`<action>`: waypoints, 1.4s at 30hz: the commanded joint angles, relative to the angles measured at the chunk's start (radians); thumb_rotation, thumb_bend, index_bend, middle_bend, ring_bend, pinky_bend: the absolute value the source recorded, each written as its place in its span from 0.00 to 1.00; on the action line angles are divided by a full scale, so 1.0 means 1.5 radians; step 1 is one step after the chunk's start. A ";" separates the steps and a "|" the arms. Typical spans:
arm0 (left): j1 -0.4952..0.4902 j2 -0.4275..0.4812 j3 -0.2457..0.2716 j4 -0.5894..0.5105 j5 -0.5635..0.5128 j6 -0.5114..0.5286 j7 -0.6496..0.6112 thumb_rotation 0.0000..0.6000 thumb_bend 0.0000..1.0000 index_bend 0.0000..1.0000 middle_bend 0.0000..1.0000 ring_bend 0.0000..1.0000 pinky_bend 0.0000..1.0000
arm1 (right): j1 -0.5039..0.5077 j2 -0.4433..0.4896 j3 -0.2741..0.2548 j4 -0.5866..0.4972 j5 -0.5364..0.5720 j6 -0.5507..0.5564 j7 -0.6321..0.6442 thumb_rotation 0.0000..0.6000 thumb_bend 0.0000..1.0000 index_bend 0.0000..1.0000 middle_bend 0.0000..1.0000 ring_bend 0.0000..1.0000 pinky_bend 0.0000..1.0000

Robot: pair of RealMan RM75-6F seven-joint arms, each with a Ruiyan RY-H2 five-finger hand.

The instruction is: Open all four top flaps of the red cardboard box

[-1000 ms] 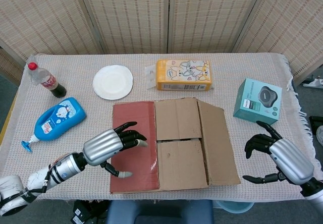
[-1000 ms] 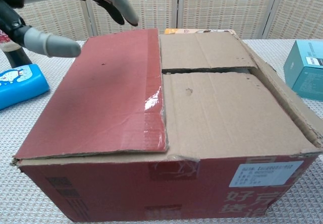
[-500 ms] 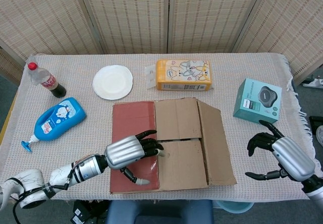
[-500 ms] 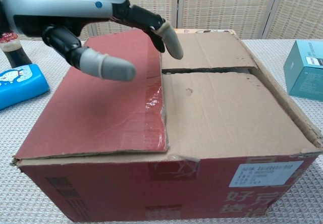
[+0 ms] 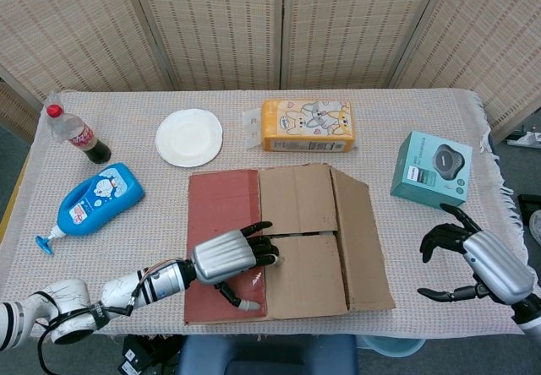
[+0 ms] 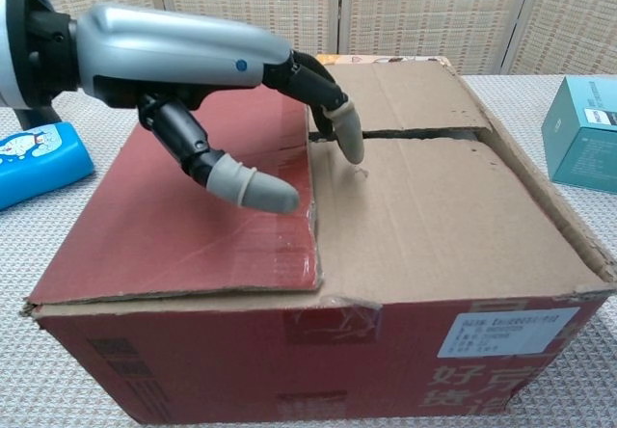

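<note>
While your left hand [image 6: 207, 71] hovers spread and empty over the red cardboard box [image 5: 283, 241], its fingertips [image 6: 349, 131] hide part of the flap seam. At four o'clock, your right hand [image 5: 478, 263] curls loosely, grasping nothing, its wrist cut off.

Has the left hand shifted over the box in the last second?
Yes. The left hand has moved rightward across the red flap toward the seam between the two brown flaps, with fingertips now at that gap.

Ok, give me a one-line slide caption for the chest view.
Left hand reaches over the red cardboard box, fingers at the seam between its brown flaps.
</note>
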 commanded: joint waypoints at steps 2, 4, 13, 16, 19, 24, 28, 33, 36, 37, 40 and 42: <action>0.000 -0.003 0.004 0.002 -0.009 0.008 0.035 0.26 0.23 0.35 0.34 0.30 0.00 | -0.002 -0.002 -0.001 0.004 0.000 0.003 0.004 0.59 0.12 0.52 0.46 0.33 0.00; 0.003 -0.002 0.006 0.001 -0.011 0.013 0.048 0.26 0.23 0.40 0.39 0.34 0.00 | -0.003 -0.003 -0.001 0.006 0.000 0.004 0.006 0.59 0.12 0.53 0.46 0.33 0.00; 0.008 0.027 0.003 -0.035 -0.028 0.035 0.058 0.25 0.23 0.47 0.50 0.44 0.00 | -0.007 -0.007 -0.001 0.015 -0.002 0.017 0.014 0.59 0.12 0.52 0.46 0.32 0.00; 0.010 0.062 -0.010 -0.066 -0.048 0.044 0.039 0.25 0.23 0.47 0.50 0.45 0.00 | -0.010 -0.006 -0.001 0.016 -0.002 0.025 0.016 0.59 0.12 0.52 0.46 0.32 0.00; 0.018 0.099 -0.020 -0.088 -0.057 0.061 0.037 0.25 0.23 0.47 0.50 0.45 0.00 | -0.013 -0.004 -0.002 0.019 -0.002 0.031 0.019 0.59 0.12 0.53 0.46 0.32 0.00; 0.042 0.175 -0.025 -0.139 -0.089 0.074 0.032 0.25 0.23 0.49 0.50 0.45 0.00 | -0.015 0.003 -0.003 0.021 -0.007 0.042 0.043 0.59 0.12 0.52 0.46 0.32 0.00; 0.065 0.222 -0.024 -0.161 -0.092 0.092 0.020 0.26 0.23 0.49 0.50 0.45 0.00 | -0.015 0.010 0.001 0.016 -0.005 0.050 0.044 0.59 0.12 0.52 0.46 0.32 0.00; 0.098 0.270 -0.015 -0.168 -0.086 0.114 -0.001 0.26 0.23 0.49 0.50 0.45 0.00 | -0.013 0.016 0.007 0.003 0.000 0.049 0.034 0.59 0.12 0.53 0.46 0.32 0.00; 0.123 0.293 -0.011 -0.167 -0.081 0.142 -0.015 0.26 0.23 0.49 0.50 0.45 0.00 | -0.010 0.019 0.009 -0.004 0.000 0.043 0.029 0.59 0.12 0.52 0.46 0.32 0.00; 0.131 0.299 -0.010 -0.167 -0.081 0.149 -0.020 0.26 0.23 0.49 0.50 0.45 0.00 | -0.009 0.020 0.010 -0.006 0.001 0.042 0.028 0.59 0.11 0.52 0.46 0.32 0.00; 0.153 0.315 -0.005 -0.163 -0.077 0.169 -0.037 0.26 0.23 0.49 0.50 0.45 0.00 | -0.005 0.020 0.012 -0.010 0.001 0.037 0.025 0.59 0.12 0.53 0.46 0.32 0.00; 0.165 0.326 -0.002 -0.159 -0.077 0.176 -0.046 0.26 0.23 0.49 0.50 0.45 0.00 | -0.002 0.019 0.014 -0.011 0.000 0.033 0.026 0.59 0.12 0.53 0.46 0.32 0.00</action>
